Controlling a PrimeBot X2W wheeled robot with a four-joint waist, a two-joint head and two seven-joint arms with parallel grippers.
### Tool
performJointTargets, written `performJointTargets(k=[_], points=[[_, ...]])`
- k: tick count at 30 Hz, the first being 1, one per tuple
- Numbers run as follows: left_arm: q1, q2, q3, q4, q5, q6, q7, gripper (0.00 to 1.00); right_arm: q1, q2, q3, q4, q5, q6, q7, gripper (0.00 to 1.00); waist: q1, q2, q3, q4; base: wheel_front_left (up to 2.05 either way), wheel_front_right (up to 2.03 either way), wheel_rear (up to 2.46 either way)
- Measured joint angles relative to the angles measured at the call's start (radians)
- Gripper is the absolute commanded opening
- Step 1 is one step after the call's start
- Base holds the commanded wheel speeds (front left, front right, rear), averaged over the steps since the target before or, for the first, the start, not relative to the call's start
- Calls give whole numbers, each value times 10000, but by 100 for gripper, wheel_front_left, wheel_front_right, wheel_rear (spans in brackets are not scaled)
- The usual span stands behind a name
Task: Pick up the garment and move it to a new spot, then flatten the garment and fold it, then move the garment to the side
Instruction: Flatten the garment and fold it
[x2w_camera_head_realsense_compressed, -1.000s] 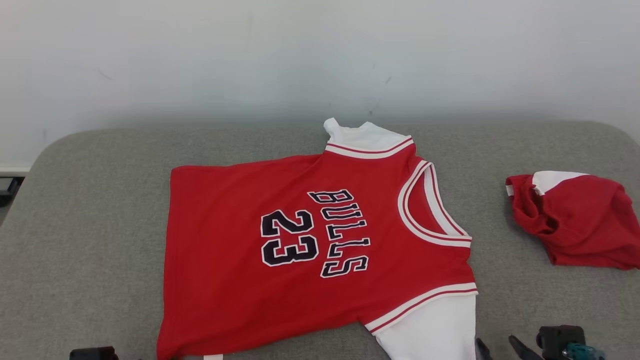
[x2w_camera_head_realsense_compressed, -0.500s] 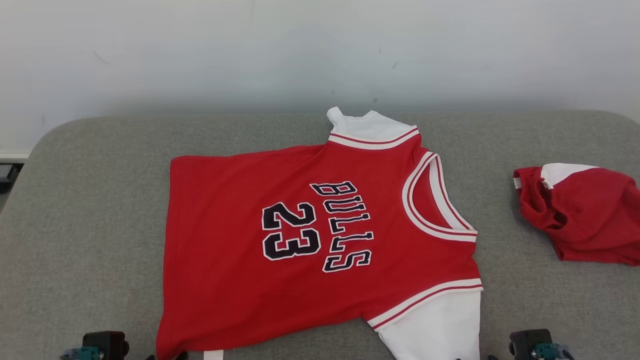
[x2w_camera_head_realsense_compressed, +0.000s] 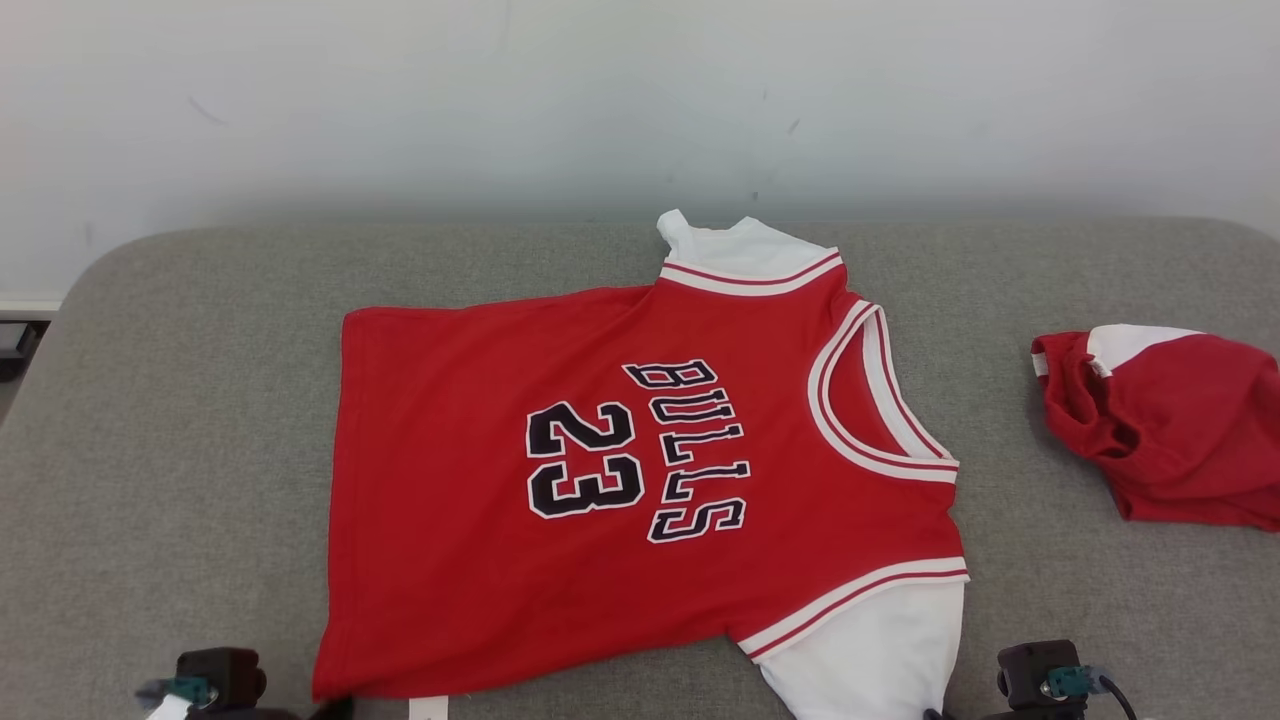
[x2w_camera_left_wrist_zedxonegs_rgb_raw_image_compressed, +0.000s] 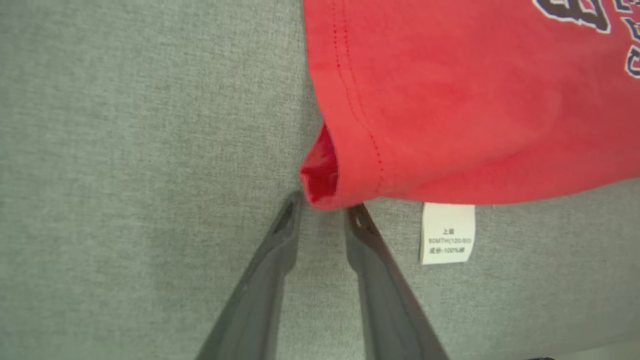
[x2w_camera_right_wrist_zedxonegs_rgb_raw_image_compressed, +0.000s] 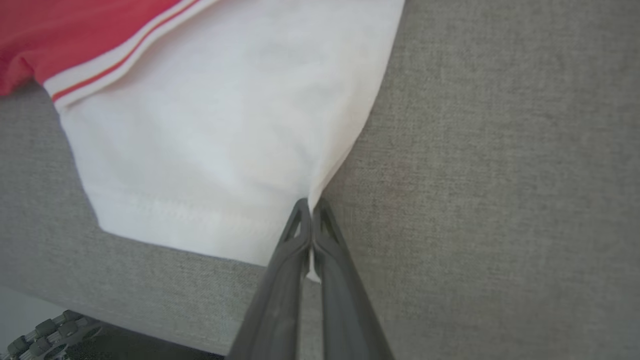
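You have the garment (x2w_camera_head_realsense_compressed: 560, 470), a red jersey with white sleeves, spread face up across the middle of the grey cushion (x2w_camera_head_realsense_compressed: 150, 420), neck toward the cushion's right edge and hem toward its left (the far sleeve is mostly tucked out of sight behind the shoulder). Your left gripper (x2w_camera_left_wrist_zedxonegs_rgb_raw_image_compressed: 324, 206) sits at the near hem corner with its fingers apart, the rolled red corner just reaching in between the tips; you cannot tell from the wrist view whether either finger touches the cloth. A white care label (x2w_camera_left_wrist_zedxonegs_rgb_raw_image_compressed: 446, 232) pokes out from under the hem just beside it, its print small but partly readable. Your right gripper (x2w_camera_right_wrist_zedxonegs_rgb_raw_image_compressed: 311, 207) has its fingers pressed together on the outer corner of the near white sleeve (x2w_camera_right_wrist_zedxonegs_rgb_raw_image_compressed: 215, 135), a sliver of white showing between them. The head view's bottom edge cuts off both sets of fingers and the sleeve's cuff. A second red and white bundle (x2w_camera_head_realsense_compressed: 1170, 430) lies crumpled at the cushion's right edge, partly cut off.
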Motion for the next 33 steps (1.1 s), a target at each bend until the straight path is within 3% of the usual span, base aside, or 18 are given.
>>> performJointTargets(k=[13,22,28,33], points=[[-87,-35,-146,40,44,-176,-439,0,55,136,-453,-10,786,245,-81,0,0,1,-186,36,0,0,0],[402,472,-77,-826,98,-265,-784,0,511,-366,-1436,-1296,1597,545,-336,0,-1,1,-512,62,0,0,0],[747,485,-138,-1753,-56,-351,-782,0,905,-341,-1546,-2151,2238,859,-198,0,-1,1,-618,53,0,0,0],[778,612,-167,-1979,-173,-351,-518,0,839,-437,-1601,-2514,2347,861,27,0,0,0,-567,14,0,0,0]])
